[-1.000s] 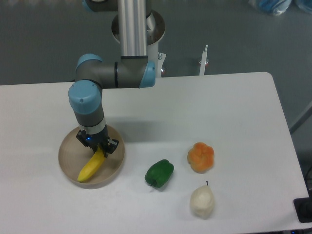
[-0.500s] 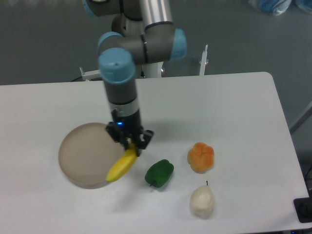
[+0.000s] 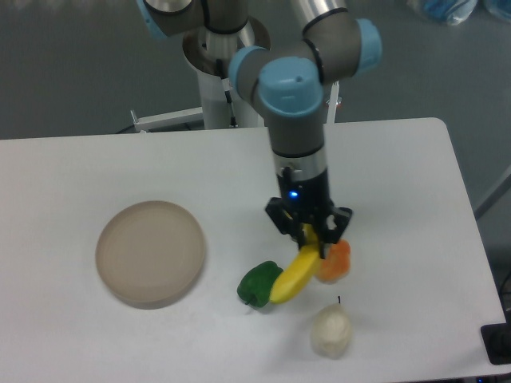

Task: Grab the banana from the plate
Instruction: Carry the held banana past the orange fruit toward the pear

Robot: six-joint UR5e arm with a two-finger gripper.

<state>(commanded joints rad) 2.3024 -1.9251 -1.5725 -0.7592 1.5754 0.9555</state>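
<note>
Black gripper (image 3: 313,232) hangs tilted from the grey and blue arm (image 3: 297,120), its two fingers closed on the upper end of the banana (image 3: 294,274). Banana is held clear of the plate, hanging tilted, with its free end pointing toward 7 o'clock from the gripper. Its lower end overlaps the green pepper (image 3: 257,282) in the camera view; whether the two touch cannot be told. Orange lobed fruit (image 3: 335,262) sits at roughly 4 o'clock from the gripper, partly hidden behind the banana's upper part and the right-hand finger. Whitish pear (image 3: 330,330) lies on the table at about 5 o'clock from the gripper, just below the orange fruit and apart from the banana.

Plate (image 3: 150,253), round and beige-tan with a low rim, rests on the white table (image 3: 399,191) at 9 o'clock from the gripper, well apart from it, with nothing on it. Arm base column (image 3: 223,76) stands at the far table edge, at about 11 o'clock from the gripper. Thin white upright object (image 3: 333,100) stands behind the table edge at 12 o'clock.
</note>
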